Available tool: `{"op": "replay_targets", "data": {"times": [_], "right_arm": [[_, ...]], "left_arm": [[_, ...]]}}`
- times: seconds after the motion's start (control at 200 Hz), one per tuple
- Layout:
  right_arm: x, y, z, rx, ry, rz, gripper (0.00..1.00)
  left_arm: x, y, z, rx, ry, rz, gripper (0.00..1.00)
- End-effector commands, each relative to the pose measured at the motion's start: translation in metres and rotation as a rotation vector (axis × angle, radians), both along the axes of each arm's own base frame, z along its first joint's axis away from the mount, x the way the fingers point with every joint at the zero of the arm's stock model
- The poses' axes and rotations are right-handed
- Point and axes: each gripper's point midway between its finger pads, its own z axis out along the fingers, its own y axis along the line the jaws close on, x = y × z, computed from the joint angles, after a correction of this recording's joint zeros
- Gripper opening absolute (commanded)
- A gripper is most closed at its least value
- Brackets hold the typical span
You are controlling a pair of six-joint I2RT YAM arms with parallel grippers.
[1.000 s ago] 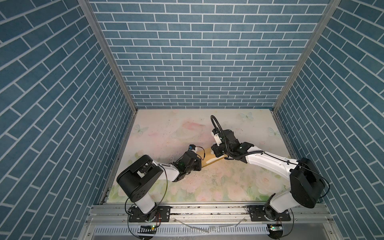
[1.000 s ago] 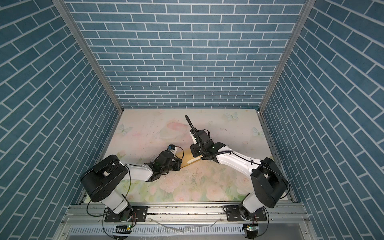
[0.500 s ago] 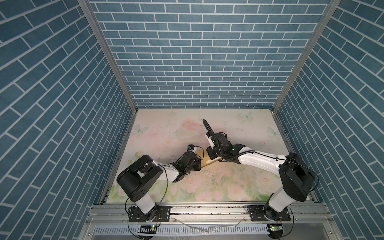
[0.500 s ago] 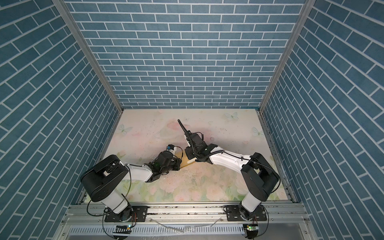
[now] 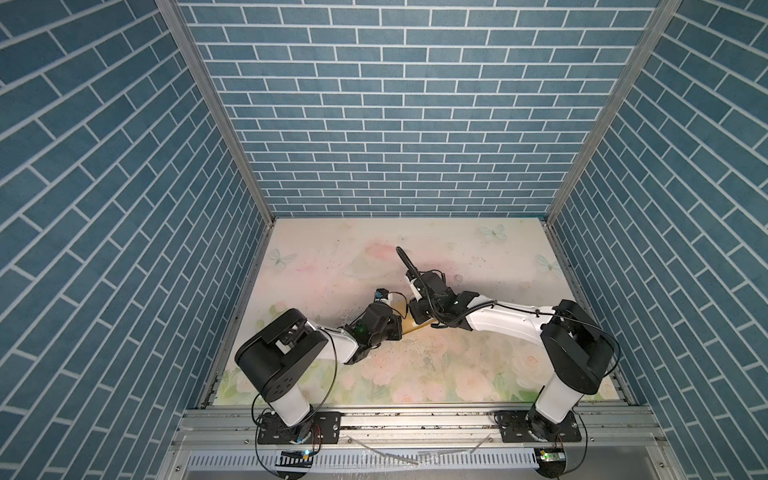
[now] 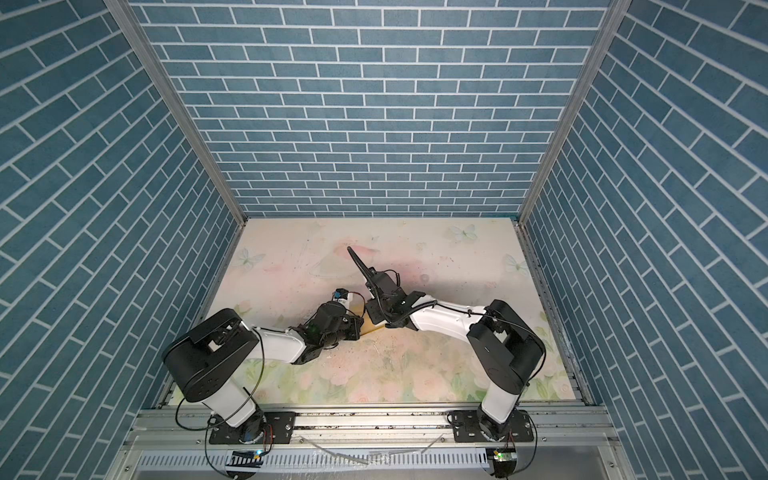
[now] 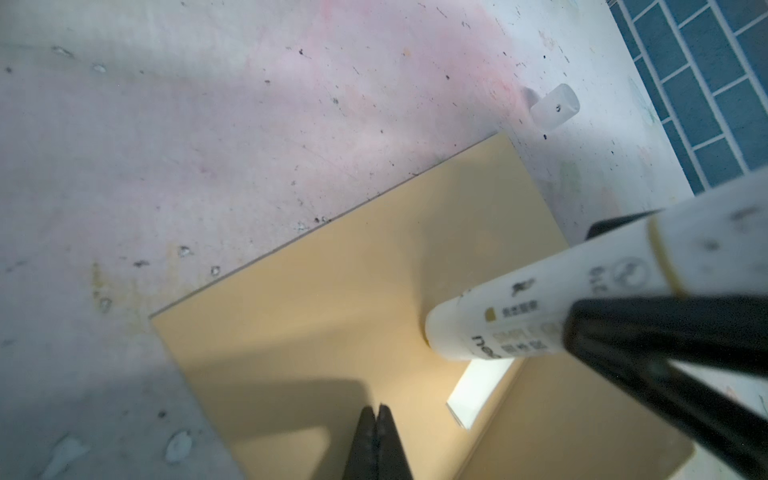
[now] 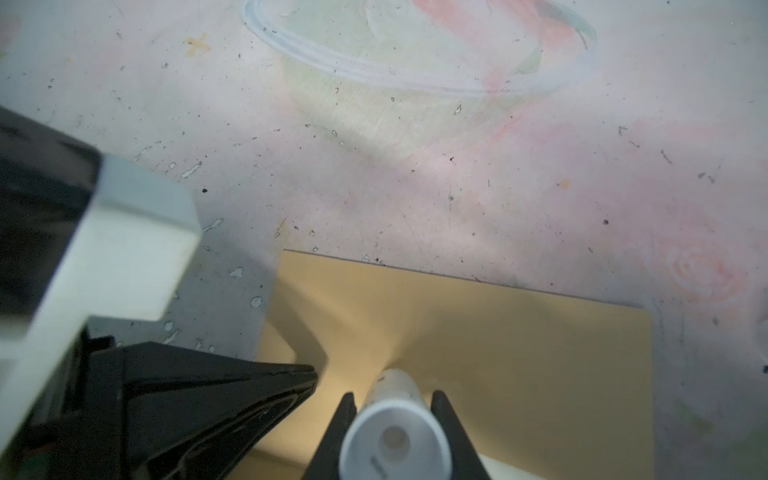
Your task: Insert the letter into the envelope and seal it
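The mustard-yellow envelope (image 7: 332, 311) lies flat on the floral mat, mostly hidden under both grippers in both top views (image 5: 415, 327). My left gripper (image 7: 377, 409) is shut, its tips pressed down on the envelope with nothing between them. My right gripper (image 8: 392, 397) is shut on a white glue stick (image 8: 395, 440). The stick's tip (image 7: 432, 332) touches the envelope's paper. The letter shows only as a pale strip (image 7: 478, 390) at the envelope's mouth, right below the stick's tip.
A small translucent cap (image 7: 555, 106) lies on the mat beyond the envelope's far corner. The two arms meet at mid-table (image 6: 365, 316). Blue brick walls (image 5: 395, 124) enclose the mat on three sides, and a metal rail (image 5: 415, 419) runs along the front.
The right arm has swung left with the glue stick, bringing it close against the left gripper over the envelope. The left gripper has stayed shut in place.
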Motion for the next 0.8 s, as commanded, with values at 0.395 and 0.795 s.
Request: {"op": "replay_targets", "data": {"times": [0.395,0.795], "right_arm": [[0.014,-0.023,-0.009,-0.124,-0.039,-0.100,0.00],[0.025,-0.056,-0.014,-0.167,-0.047,-0.180,0.00]], "left_arm": [[-0.004,0.014,-0.028,0.099,0.088,0.031,0.00],[-0.005,0.020,-0.032,0.142,0.105,0.041,0.00]]}}
